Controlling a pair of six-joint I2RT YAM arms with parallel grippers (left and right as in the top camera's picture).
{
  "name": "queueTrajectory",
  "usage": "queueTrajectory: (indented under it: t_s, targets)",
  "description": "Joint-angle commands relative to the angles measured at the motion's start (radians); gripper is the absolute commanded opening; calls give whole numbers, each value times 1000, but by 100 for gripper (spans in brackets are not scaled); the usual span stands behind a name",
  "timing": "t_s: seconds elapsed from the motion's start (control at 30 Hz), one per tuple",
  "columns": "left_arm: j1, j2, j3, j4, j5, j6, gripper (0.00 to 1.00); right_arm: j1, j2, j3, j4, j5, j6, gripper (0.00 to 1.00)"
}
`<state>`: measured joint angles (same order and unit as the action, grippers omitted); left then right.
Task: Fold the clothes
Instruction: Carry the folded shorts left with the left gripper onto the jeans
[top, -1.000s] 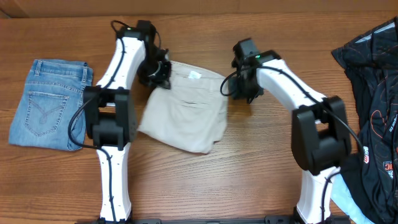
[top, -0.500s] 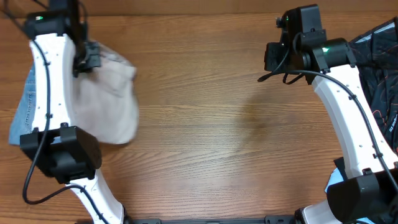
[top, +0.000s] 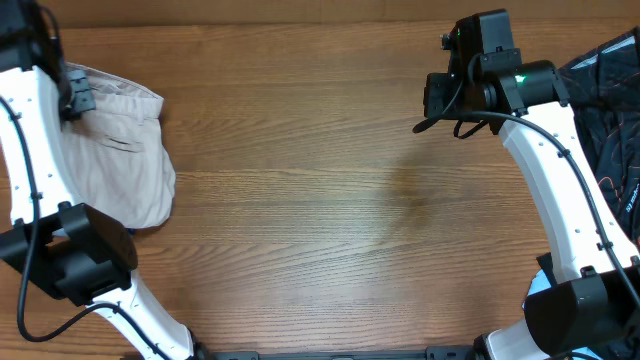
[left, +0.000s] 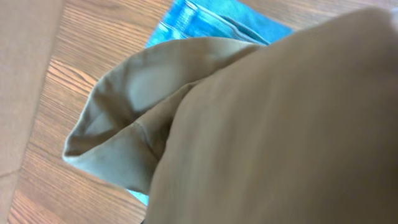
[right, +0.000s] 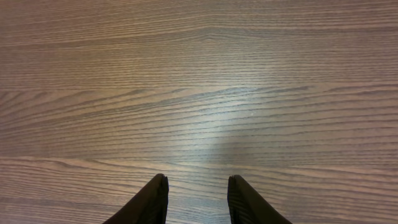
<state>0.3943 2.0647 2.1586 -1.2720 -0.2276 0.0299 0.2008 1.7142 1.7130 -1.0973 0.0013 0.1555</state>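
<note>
At the far left edge of the brown wood-grain table (top: 300, 200), the pale beige cotton shorts (top: 115, 165) hang over the table, their top edge bunched in my left gripper (top: 75, 97). From the left wrist camera, cloth fills nearly the whole view and hides the fingers, but that gripper is clamped on the fabric. A loose fold of the shorts hangs above a strip of folded light-blue denim jeans (left: 211, 15), which show only beside and under the beige cloth; from overhead I cannot make them out. My right gripper (right: 196, 200) hovers well apart from the shorts over bare wood at the upper right, its two dark fingers (right: 155, 202) spread with a clear gap and nothing between them. Just beyond that arm, a black garment with orange-white print (top: 610, 95) is draped at the right edge. Between the shorts and the right arm the wood is open across the middle, while the shorts sit hard against the left margin of the overhead view.
</note>
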Motion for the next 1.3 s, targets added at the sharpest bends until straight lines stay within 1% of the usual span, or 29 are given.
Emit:
queueTrajectory:
  t_s: [0.0, 0.1, 0.23, 0.4, 0.57, 0.7, 0.93, 0.97, 1.0, 1.03, 1.07, 1.17, 1.27]
  targets:
    - [39, -8, 13, 71, 52, 45, 4, 0, -3, 4, 1, 5, -2, 35]
    - [58, -7, 8, 126, 84, 79, 4, 0, -3, 4, -8, 5, 2, 35]
    - [79, 4, 8, 182, 93, 80, 4, 0, -3, 4, -17, 5, 2, 35]
    - [101, 58, 8, 208, 111, 80, 4, 0, -3, 4, -24, 5, 2, 35]
    - [114, 114, 8, 207, 280, 102, 4, 0, -3, 4, -38, 5, 2, 35]
    - [121, 135, 8, 223, 219, 105, 4, 0, -3, 4, -42, 5, 2, 35]
    - [150, 137, 8, 253, 191, 105, 4, 0, -3, 4, -42, 5, 2, 35]
    - [156, 137, 8, 259, 178, 105, 9, 0, -3, 4, -42, 5, 2, 35]
    - [161, 137, 8, 264, 165, 104, 26, 0, -3, 4, -42, 5, 2, 35]
    - [167, 137, 8, 268, 147, 100, 68, 0, -3, 4, -42, 5, 2, 35]
    - [174, 137, 8, 272, 115, 75, 100, 0, -3, 4, -42, 5, 2, 35]
    - [196, 136, 8, 262, 16, -64, 100, 0, -3, 4, -42, 5, 5, 35]
    - [208, 130, 11, 230, 39, -82, 100, 0, -3, 4, -42, 5, 5, 35]
